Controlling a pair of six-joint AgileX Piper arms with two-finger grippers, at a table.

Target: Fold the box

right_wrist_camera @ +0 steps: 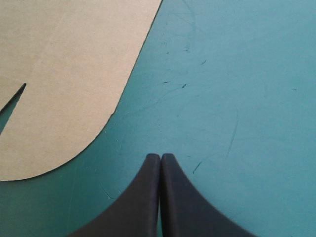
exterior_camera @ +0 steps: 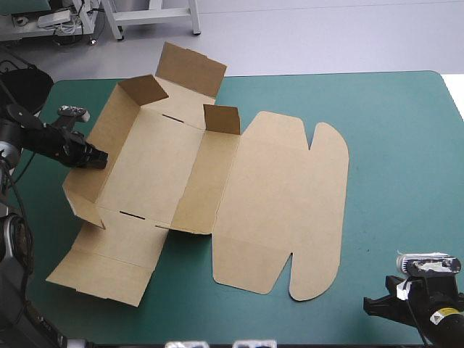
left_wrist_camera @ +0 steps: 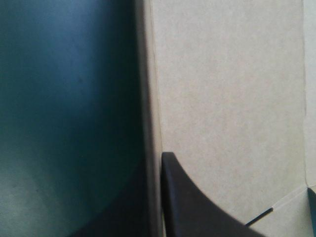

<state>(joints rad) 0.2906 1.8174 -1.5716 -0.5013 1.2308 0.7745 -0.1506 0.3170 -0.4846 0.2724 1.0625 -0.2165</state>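
Note:
The brown box lies mid-table as a cut sheet, part raised. Its long left wall stands up, and my left gripper is shut on the box at that wall's top edge. In the left wrist view the wall edge runs between the fingers; one black finger rests on the inner board, the other is lost in shadow. Two short tabs stand upright at the far end. The lid lies flat. My right gripper is shut on nothing, just off the lid's rounded near ear.
The teal-green cover stretches from the lid to the table's right edge. The box's near side flap lies flat close to the front-left corner. Its far flap tilts up over the table's far edge.

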